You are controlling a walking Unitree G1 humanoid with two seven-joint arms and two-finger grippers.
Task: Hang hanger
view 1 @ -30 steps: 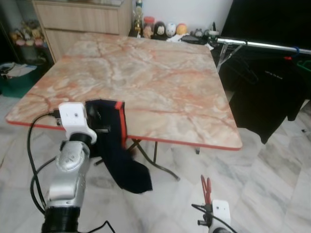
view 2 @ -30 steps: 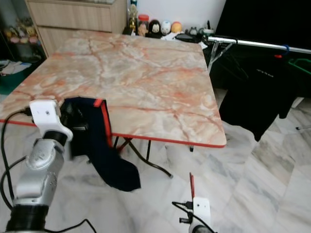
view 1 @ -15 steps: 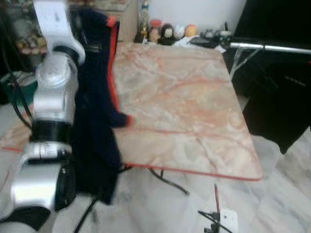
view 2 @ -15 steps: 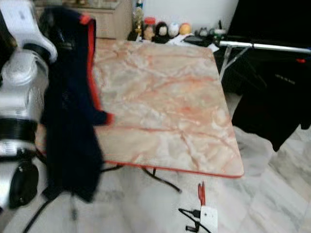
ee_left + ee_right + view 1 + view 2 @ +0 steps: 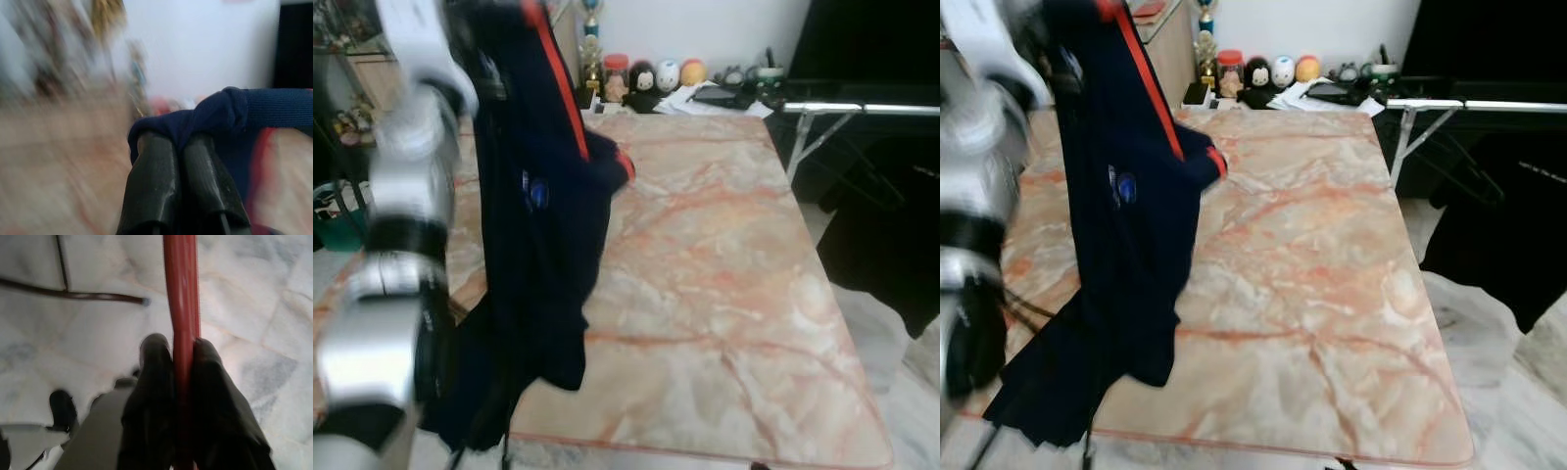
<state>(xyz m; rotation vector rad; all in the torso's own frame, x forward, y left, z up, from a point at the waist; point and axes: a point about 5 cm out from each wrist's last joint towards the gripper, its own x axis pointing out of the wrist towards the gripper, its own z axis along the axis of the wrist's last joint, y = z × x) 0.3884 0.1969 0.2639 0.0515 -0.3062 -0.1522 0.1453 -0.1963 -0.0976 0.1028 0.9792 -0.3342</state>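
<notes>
Two pincers are clenched, the left pincer [image 5: 183, 147] pinching a dark shirt [image 5: 533, 215] high above the worktop [image 5: 724, 294], the right pincer [image 5: 183, 350] at about worktop height gripping what seems a red hanger [image 5: 181, 298], so the dangling shirt may snag the worktop edge.

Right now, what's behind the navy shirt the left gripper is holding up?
The navy shirt, pinched by the left gripper, hangs in front of the marble table. It covers the table's left part, so anything lying there cannot be seen.
</notes>
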